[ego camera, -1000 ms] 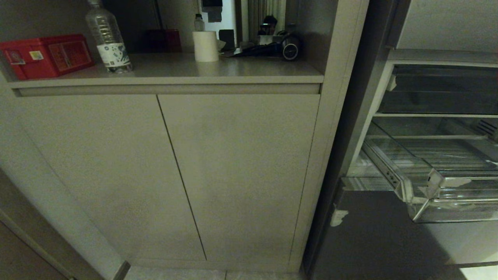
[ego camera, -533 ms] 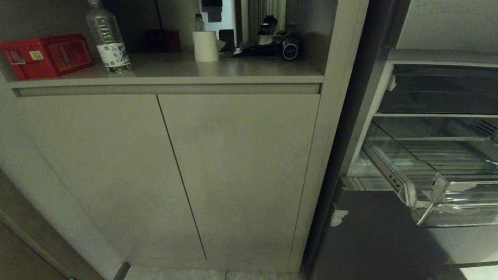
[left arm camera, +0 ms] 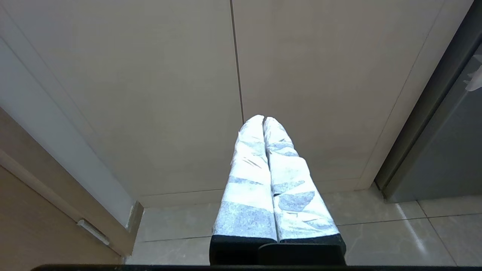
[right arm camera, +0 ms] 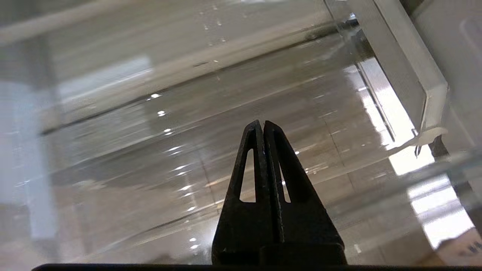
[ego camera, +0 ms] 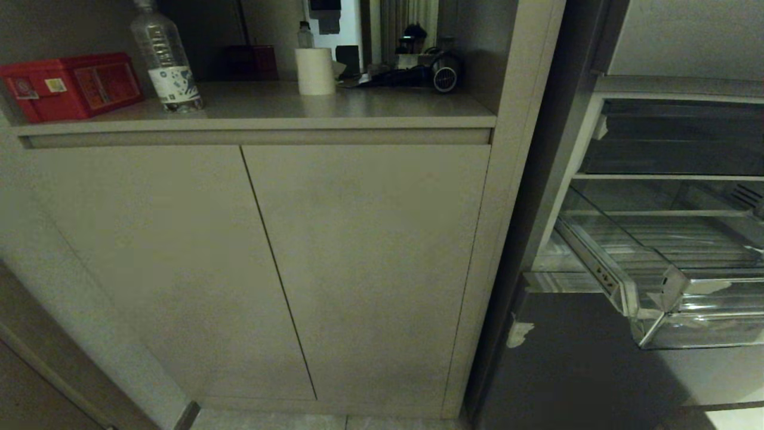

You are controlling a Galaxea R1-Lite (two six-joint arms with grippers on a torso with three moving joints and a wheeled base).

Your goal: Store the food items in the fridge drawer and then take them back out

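A red box [ego camera: 71, 85] sits at the left end of the tabletop [ego camera: 334, 107], with a clear bottle [ego camera: 166, 60] just beside it nearer the front edge. Toward the middle stands a white roll [ego camera: 315, 71] with a small bottle [ego camera: 305, 36] behind it, and dark gear [ego camera: 418, 74] lies near the right end by the back edge. Below the tabletop are two shut cabinet doors [ego camera: 370, 269], their seam running down to the tiled floor [left arm camera: 376, 233].

The left end effector [left arm camera: 264, 119] hangs low in front of those doors, its white-wrapped fingers [left arm camera: 248, 169] pressed together and holding nothing.

To the right of the cabinet the fridge stands open. A darker drawer [ego camera: 674, 143] sits pushed in above; under it the clear drawer [ego camera: 656, 292] is pulled out, ribbed floor bare where it shows, white tape scraps on its front lip. No food items show in any view; the drawer's right part runs off the head view.

The right end effector [right arm camera: 262, 123] does not show in the head view; its wrist view has the black fingers [right arm camera: 248, 169] closed tight on nothing, right over clear ribbed plastic [right arm camera: 188, 124], with a white fridge wall [right arm camera: 399, 64] at one side
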